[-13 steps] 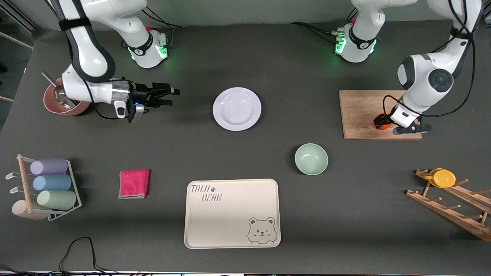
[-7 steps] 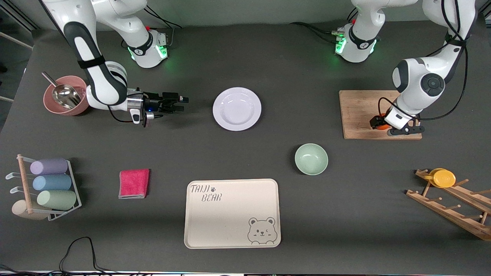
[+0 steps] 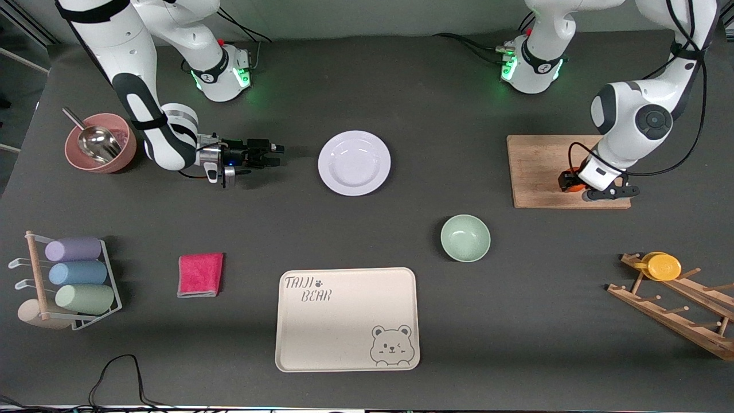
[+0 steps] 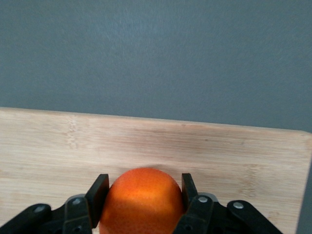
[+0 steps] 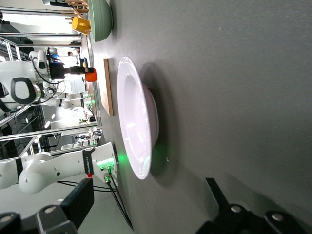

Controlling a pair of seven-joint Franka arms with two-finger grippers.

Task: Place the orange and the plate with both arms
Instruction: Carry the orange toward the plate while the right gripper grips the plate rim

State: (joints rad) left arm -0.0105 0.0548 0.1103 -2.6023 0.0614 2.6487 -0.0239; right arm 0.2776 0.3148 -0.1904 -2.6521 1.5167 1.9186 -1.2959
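We're seeing the bear tray (image 3: 347, 319) sitting nearest the camera, with the mint-green bowl (image 3: 465, 237) a bit farther back. Farther still, the left gripper (image 3: 575, 184) is pinching the orange (image 4: 141, 201) between both fingers over the wooden cutting board (image 3: 539, 171). The plate (image 3: 354, 162) is lying mid-table, and the right gripper (image 3: 274, 155) is hovering low just beside it toward the right arm's end, fingers spread.

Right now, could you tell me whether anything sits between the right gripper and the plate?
Nothing visible does. The right gripper, fingers open, is low over bare table, level with the plate and pointing at its rim. The right wrist view shows only dark tabletop between them.
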